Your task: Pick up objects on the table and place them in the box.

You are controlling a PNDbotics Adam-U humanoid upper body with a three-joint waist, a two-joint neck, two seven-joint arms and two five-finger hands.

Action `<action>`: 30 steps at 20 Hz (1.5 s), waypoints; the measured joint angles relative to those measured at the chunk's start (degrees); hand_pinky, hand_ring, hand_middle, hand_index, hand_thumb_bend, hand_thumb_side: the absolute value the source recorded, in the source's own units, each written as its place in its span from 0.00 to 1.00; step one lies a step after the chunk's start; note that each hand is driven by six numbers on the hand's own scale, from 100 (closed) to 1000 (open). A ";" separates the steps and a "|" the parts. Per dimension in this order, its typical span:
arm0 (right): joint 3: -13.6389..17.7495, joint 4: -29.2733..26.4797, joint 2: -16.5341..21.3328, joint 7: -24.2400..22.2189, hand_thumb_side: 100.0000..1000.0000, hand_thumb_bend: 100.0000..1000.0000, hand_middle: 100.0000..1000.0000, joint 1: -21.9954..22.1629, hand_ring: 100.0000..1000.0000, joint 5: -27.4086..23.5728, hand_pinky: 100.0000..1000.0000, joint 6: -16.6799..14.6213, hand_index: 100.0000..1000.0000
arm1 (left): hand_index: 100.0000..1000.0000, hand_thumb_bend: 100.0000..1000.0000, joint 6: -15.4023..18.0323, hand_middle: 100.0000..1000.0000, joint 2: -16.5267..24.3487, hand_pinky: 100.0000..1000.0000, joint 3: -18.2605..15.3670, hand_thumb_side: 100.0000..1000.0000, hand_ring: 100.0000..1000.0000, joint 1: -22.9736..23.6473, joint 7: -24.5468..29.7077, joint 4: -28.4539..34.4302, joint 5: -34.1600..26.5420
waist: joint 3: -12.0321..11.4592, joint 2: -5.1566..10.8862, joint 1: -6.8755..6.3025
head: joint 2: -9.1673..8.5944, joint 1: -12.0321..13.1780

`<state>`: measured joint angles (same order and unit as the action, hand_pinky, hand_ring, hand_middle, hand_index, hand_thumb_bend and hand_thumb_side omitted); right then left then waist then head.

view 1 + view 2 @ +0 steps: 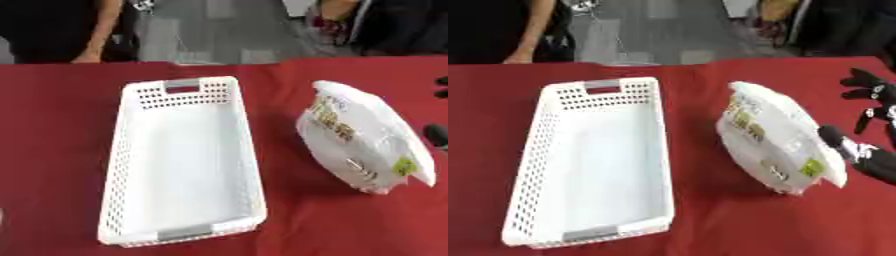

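- Red table (52,150) fills most of both views; grey floor beyond its far edge at 12 o'clock.
- White basket (184,160), long, perforated sides, grey handle strips at the near and far ends, sits left of centre, long axis running roughly 12 to 6 o'clock, slightly tilted in the frame. Inside shows bare white floor.
- White bag (776,145), plastic pack with yellow-green print and a small green label near its lower end, lies on the table at 3 o'clock of the basket, apart from it, red cloth showing between the two. Not in the basket.
- Bag is puffy, long axis tilted from about 11 to 5 o'clock, with a flat sealed edge along its right side.
- Right hand (868,150), black with silver parts, comes in from the right edge at 3 o'clock, best seen in the right eye view. Fingers spread and fairly straight, so it reads as open, nothing gripped.
- One digit (833,137) of that hand lies against or just at the bag's right edge near the green label; can't tell whether it truly touches.
- Other fingers sit higher, at about 2 o'clock of the bag, clear of it.
- Left eye view shows only dark bits of the right hand at the right edge.
- Left hand shows in neither view.
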<state>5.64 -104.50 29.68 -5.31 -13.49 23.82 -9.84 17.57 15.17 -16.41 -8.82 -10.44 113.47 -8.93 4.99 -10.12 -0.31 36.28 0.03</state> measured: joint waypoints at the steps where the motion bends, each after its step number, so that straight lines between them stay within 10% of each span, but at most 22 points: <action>1: 0.00 0.00 0.00 0.00 0.78 0.64 0.77 0.01 0.72 0.00 0.25 0.00 0.96 | 0.66 0.21 0.00 0.69 0.00 0.75 0.00 0.96 0.75 0.00 0.00 0.00 0.00 | 0.00 0.00 0.00 | 0.00 0.00; 30: -2.37 0.88 -2.60 -2.11 0.78 0.64 0.77 -3.66 0.72 1.40 0.24 -0.07 0.96 | 0.66 0.21 0.10 0.69 0.00 0.74 0.00 0.95 0.74 -0.02 0.09 0.00 0.00 | -0.19 0.00 -0.07 | -0.09 -0.02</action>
<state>3.27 -103.62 27.09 -7.41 -17.15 25.22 -9.90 17.68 15.17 -16.41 -8.84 -10.35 113.47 -8.93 4.80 -10.12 -0.38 36.20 0.01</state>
